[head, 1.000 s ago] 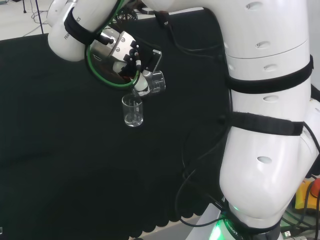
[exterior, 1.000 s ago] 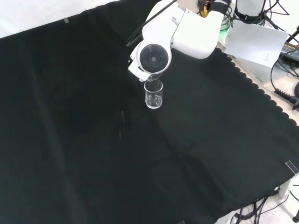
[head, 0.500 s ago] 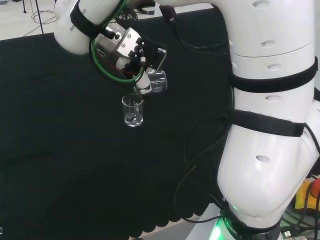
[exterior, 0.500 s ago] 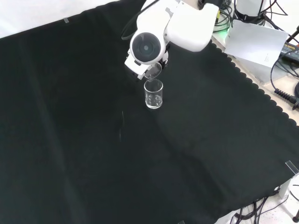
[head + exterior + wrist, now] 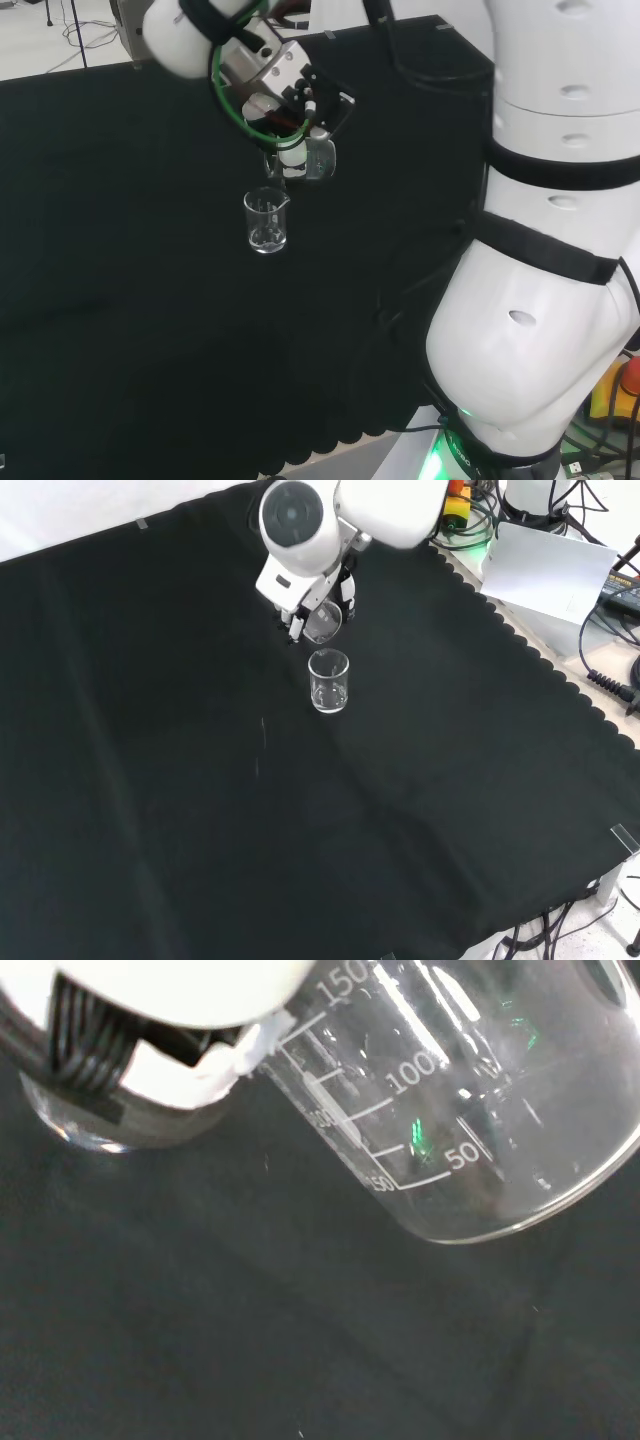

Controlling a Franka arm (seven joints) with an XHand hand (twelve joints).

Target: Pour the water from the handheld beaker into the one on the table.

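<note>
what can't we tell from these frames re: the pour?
- Water level in the table beaker: clear glass, too small in head and front views.
- Anything left in the handheld beaker: wrist view shows glass and glare, no clear waterline.
- Grip of the hand: in the front view the arm's white link partly covers it; in the head view its fingers are partly hidden.
</note>
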